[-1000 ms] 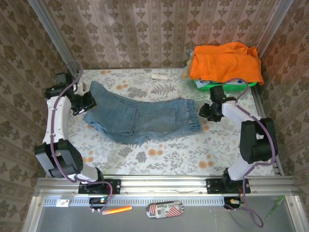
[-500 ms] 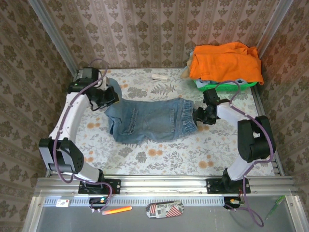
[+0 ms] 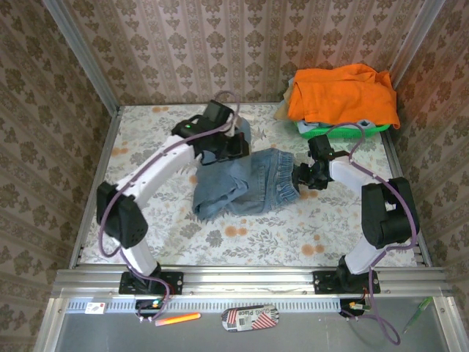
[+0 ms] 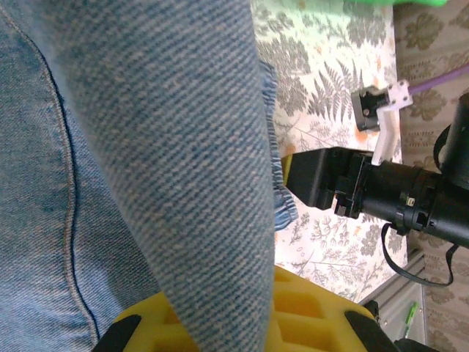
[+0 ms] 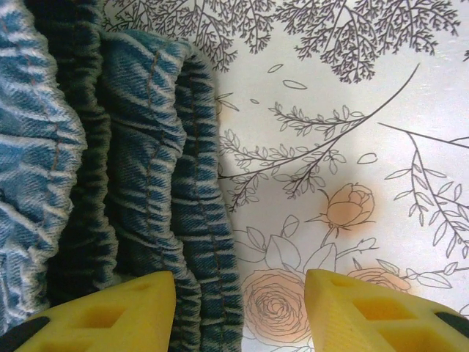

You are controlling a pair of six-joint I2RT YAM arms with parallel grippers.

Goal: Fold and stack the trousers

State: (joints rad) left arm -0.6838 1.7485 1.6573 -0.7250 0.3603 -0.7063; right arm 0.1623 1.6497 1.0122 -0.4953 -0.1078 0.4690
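Observation:
The trousers [image 3: 249, 187] are faded blue jeans lying mid-table, doubled over, with the gathered waistband to the right. My left gripper [image 3: 236, 143] hangs above their far edge, shut on a hanging fold of denim [image 4: 168, 147] that drapes over its yellow pad [image 4: 308, 312]. My right gripper [image 3: 302, 176] sits low at the waistband [image 5: 146, 183] and is open. One of its yellow fingers [image 5: 110, 312] is over the elastic edge, the other over bare tablecloth. The right arm [image 4: 388, 194] shows just beyond the denim in the left wrist view.
A bright orange garment [image 3: 341, 92] is piled on a green basket [image 3: 344, 132] at the back right corner. Patterned walls close in the back and both sides. An orange marker [image 3: 177, 319] and a printed card [image 3: 250, 317] lie on the near rail.
My left arm has swung from the table's left side to the middle, carrying the leg end over the rest of the jeans. My right gripper moved only slightly left at the waistband.

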